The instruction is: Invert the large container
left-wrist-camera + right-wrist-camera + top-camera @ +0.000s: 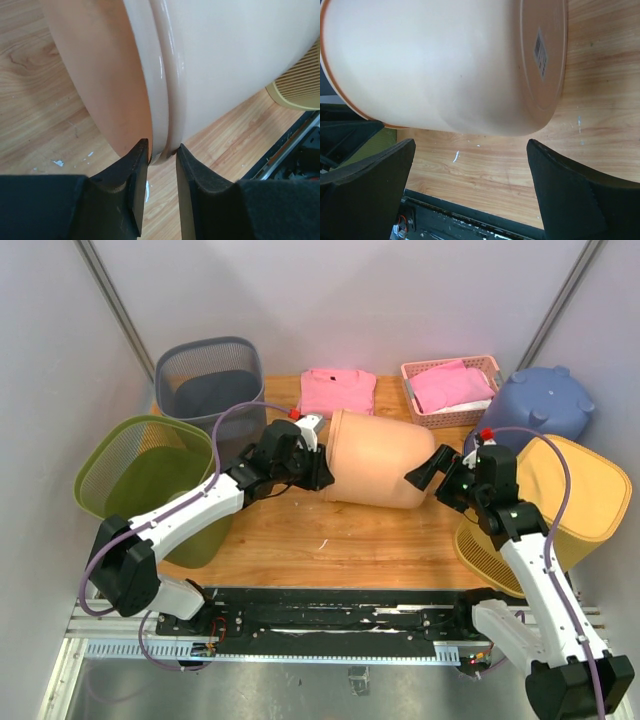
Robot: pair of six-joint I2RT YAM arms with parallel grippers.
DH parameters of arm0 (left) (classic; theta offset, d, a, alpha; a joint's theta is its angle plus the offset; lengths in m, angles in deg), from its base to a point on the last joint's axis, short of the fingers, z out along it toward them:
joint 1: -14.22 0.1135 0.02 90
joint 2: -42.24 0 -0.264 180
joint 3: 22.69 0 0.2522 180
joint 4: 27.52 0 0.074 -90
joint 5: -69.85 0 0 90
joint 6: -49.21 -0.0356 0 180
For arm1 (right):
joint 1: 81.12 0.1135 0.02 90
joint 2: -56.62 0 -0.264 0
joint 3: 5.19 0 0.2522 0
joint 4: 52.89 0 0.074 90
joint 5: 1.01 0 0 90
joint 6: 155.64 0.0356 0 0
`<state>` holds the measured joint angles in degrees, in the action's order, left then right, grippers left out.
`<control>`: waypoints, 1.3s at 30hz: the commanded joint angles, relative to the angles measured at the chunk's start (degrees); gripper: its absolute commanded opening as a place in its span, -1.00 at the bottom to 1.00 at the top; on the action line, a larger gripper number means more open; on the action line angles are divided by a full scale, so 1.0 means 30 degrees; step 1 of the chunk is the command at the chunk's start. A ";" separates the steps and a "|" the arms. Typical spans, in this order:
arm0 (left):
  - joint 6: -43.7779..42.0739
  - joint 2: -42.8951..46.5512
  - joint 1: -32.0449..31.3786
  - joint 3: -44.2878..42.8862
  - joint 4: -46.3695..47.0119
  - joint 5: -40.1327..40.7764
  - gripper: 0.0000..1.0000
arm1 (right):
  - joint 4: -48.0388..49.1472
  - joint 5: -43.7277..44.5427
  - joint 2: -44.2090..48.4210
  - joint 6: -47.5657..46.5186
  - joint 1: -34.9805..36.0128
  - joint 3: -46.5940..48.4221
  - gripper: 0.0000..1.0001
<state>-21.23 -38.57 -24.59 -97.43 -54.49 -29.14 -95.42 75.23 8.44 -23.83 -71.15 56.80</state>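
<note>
Left gripper (162, 146) pinches large container (225, 65) rim | right gripper (471, 143) spread beside base

- The large container (375, 470) is a smooth, peach-coloured plastic tub with a ridged rim.
- It lies on its side on the wooden tabletop (330, 540), mouth facing left and flat base facing right.
- A barcode label (540, 47) is stuck on the base.

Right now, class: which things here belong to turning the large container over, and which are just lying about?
Job: peach container; left gripper, gripping its rim; right gripper, open beside its base.
Lying about: grey bin; green bin; pink cloth; pink basket; blue tub; yellow basket.
</note>
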 commanded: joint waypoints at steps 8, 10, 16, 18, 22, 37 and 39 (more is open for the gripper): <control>-0.0308 0.0567 0.0014 0.0336 -0.0612 0.0129 -0.79 | 0.3155 -0.1615 -0.0979 -0.1657 0.0062 -0.0231 0.90; -0.0466 0.1083 0.0007 0.0387 -0.1117 0.0303 -0.62 | 0.2581 -0.1107 -0.1059 -0.2287 0.0056 0.0449 0.90; -0.0577 0.2669 -0.0007 0.0244 -0.2033 0.0728 0.45 | 0.0828 0.1508 -0.1501 -0.4167 0.0063 0.2295 0.90; -0.0544 0.2928 -0.0008 -0.0076 -0.2126 0.1086 0.62 | 0.0695 0.2257 -0.1818 -0.4565 0.0064 0.2754 0.91; -0.0122 0.3411 0.0007 -0.0579 -0.1604 0.3311 0.78 | 0.0773 0.2664 -0.3093 -0.5283 0.0069 0.3931 0.92; 0.0580 -0.0027 0.0008 -0.4119 -0.0687 0.6481 0.58 | 0.1688 -0.0175 -0.7619 -0.5354 -0.0633 0.6144 0.95; 0.0536 -0.0442 -0.0008 -0.4170 -0.0493 0.6483 0.48 | 0.2174 -0.1034 -0.7941 -0.5041 -0.0828 0.5912 0.95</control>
<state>-20.12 -37.53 -24.56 -108.44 -57.18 -11.55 -91.27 77.42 -14.25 -39.92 -71.76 73.80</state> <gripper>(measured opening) 0.778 0.973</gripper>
